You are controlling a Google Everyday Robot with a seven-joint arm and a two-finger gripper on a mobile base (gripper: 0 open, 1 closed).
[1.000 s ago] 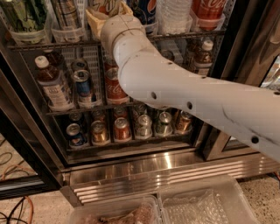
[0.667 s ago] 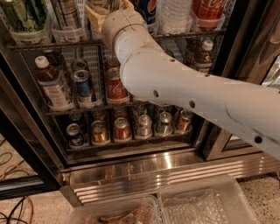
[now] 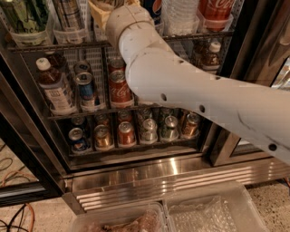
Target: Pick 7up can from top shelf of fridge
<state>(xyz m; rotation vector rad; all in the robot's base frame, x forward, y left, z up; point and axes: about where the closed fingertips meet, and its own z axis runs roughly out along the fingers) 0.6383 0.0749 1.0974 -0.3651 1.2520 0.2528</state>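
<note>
In the camera view, the smooth white plastic arm (image 3: 190, 95) rises from 3 o'clock to 12 o'clock. There the tan gripper (image 3: 105, 10) sits above the grey wire top shelf (image 3: 59, 45) of the dark-framed, ribbed-steel-based fridge (image 3: 181, 174); whether it is apart or together I cannot tell. The slim pale white-green 7up can (image 3: 20, 13) stands upright on that shelf at 11 o'clock, with a silvery striped can (image 3: 68, 16) between it and the gripper.

Cam close, facing fridge (image 3: 149, 174); fingers (image 3: 100, 12) top-edge
</note>
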